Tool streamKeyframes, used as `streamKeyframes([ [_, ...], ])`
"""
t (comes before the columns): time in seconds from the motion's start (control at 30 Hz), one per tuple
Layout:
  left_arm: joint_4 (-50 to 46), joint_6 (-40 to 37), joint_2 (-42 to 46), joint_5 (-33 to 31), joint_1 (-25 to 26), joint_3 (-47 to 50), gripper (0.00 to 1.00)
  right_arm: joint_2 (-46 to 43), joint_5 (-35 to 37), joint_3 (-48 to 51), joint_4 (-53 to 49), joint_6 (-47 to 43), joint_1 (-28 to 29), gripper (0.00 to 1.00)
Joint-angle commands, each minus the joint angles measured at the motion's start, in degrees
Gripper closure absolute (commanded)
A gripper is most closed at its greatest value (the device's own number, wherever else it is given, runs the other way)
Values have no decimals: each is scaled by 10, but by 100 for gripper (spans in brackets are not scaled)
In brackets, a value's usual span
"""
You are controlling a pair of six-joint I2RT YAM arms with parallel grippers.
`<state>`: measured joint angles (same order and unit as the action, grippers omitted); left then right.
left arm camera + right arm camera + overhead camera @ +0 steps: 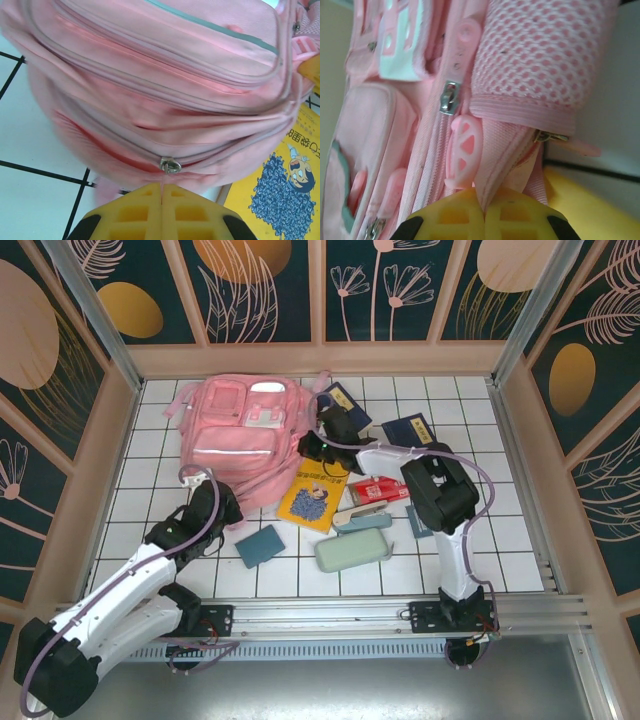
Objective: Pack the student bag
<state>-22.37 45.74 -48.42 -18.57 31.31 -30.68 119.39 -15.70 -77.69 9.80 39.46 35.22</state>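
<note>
Pinching student bag (pixel 235 440) from two sides: left gripper (pixel 162 187) clamped tight on pink tab below zipper slider (pixel 170 165) at near edge, right gripper (pixel 482 197) clamped on fabric fold, right side. Lying flat on tiled table (pixel 150 490), far centre-left, yellow book (pixel 313 498) just beside near-right corner.

the student bag (pixel 235 435) is soft matt cloth with a coarse mesh pocket (pixel 545 55) and shiny metal zip pulls (pixel 449 97); the book (pixel 313 502) has a glossy paper cover; the bench (pixel 150 502) tiles are smooth, glossy.
</note>
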Motion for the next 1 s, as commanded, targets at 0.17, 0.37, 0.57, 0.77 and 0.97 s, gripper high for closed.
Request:
streamKeyframes([
  [0.17,22,-33,-10,30,0,-12,100,-43,35,-15,-2,-51,-35,48],
  [0.37,82,-49,-20,85,-1,-5,100,-118,76,55,-7,-37,30,42],
  [0.57,101,-59,-22,105,-1,4,100,-142,117,102,-6,-12,120,41],
  [0.77,111,-65,-19,124,0,11,100,-122,149,103,-30,7,174,41],
  [0.97,126,-66,-16,136,-1,25,100,-95,154,95,-51,44,184,39],
])
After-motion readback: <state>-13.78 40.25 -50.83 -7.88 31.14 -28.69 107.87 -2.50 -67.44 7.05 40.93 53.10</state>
